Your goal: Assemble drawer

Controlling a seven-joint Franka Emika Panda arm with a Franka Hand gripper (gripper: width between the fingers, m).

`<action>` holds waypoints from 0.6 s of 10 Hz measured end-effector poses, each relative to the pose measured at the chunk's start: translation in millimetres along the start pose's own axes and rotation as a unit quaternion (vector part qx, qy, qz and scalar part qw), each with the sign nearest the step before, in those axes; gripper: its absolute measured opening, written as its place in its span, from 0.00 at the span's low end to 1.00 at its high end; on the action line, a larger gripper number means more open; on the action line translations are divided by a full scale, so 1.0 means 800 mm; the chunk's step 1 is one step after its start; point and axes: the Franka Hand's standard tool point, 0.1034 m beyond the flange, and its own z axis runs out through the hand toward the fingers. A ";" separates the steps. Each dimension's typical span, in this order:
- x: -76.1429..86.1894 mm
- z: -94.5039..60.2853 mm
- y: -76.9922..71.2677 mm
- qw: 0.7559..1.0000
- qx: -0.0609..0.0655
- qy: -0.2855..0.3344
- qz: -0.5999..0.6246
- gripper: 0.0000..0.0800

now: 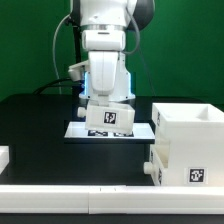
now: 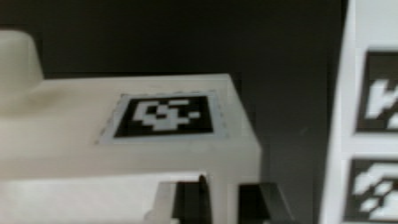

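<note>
My gripper [image 1: 106, 104] hangs over the middle of the table, shut on a small white drawer tray [image 1: 107, 117] with a black-and-white tag on its face. It holds the tray just above the marker board [image 1: 135, 131]. In the wrist view the tray [image 2: 107, 120] fills the lower left of the frame with its tag facing the camera. My two dark fingers [image 2: 191, 200] pinch a thin white wall of the tray between them at my gripper [image 2: 224, 200]. The large white box shell [image 1: 186, 145] stands at the exterior view's right, open side up, with a tag on its front.
A long white bar [image 1: 100, 195] runs along the table's front edge. Another white part [image 1: 4, 158] shows at the exterior view's left edge. The marker board's tags [image 2: 377, 120] lie beside the tray in the wrist view. The table top is black.
</note>
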 end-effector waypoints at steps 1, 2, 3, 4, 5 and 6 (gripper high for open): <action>0.009 -0.002 0.006 1.000 -0.004 0.000 -0.010 0.05; 0.006 0.000 0.003 1.000 -0.001 0.000 -0.008 0.05; 0.006 0.000 0.003 1.000 -0.001 0.000 -0.008 0.05; 0.006 0.000 0.003 1.000 0.000 0.000 -0.008 0.05; 0.006 0.001 0.004 1.000 0.005 -0.002 -0.007 0.05; 0.006 -0.001 0.012 0.999 0.029 -0.016 -0.005 0.05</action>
